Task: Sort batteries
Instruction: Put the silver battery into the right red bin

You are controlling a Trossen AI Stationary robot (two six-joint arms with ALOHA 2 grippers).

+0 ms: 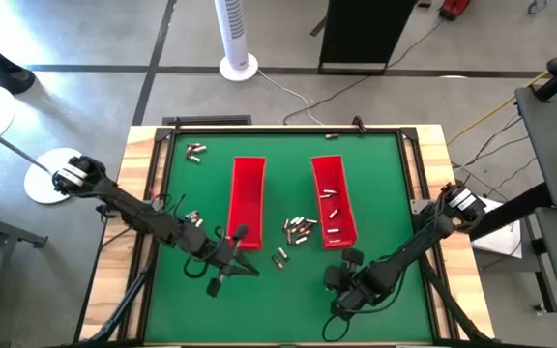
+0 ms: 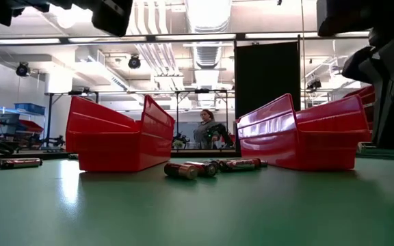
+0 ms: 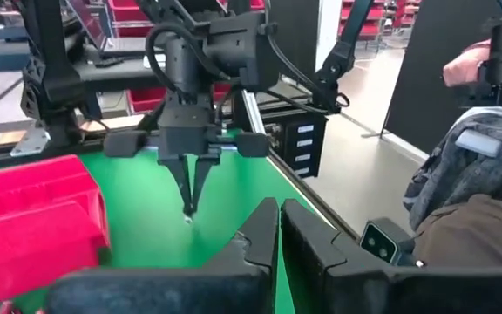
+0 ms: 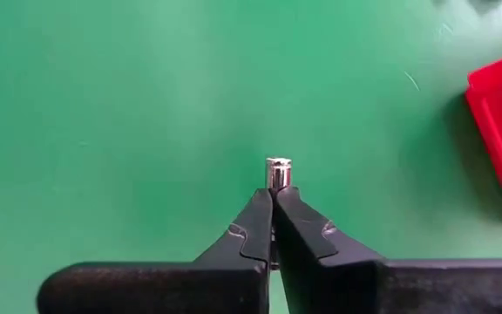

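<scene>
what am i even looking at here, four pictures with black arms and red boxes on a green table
It is a two-armed robot at a green table, filmed by four cameras at one moment. One looks straight down, one sits at table height, and one rides on each wrist. Two long red trays lie side by side; the right-hand one holds a few batteries. More batteries lie loose between the trays and near the far left corner. In the right wrist picture, the right end effector is shut, and a battery lies just past its fingertips. The left end effector, near the left tray, is shut and holds nothing visible.
</scene>
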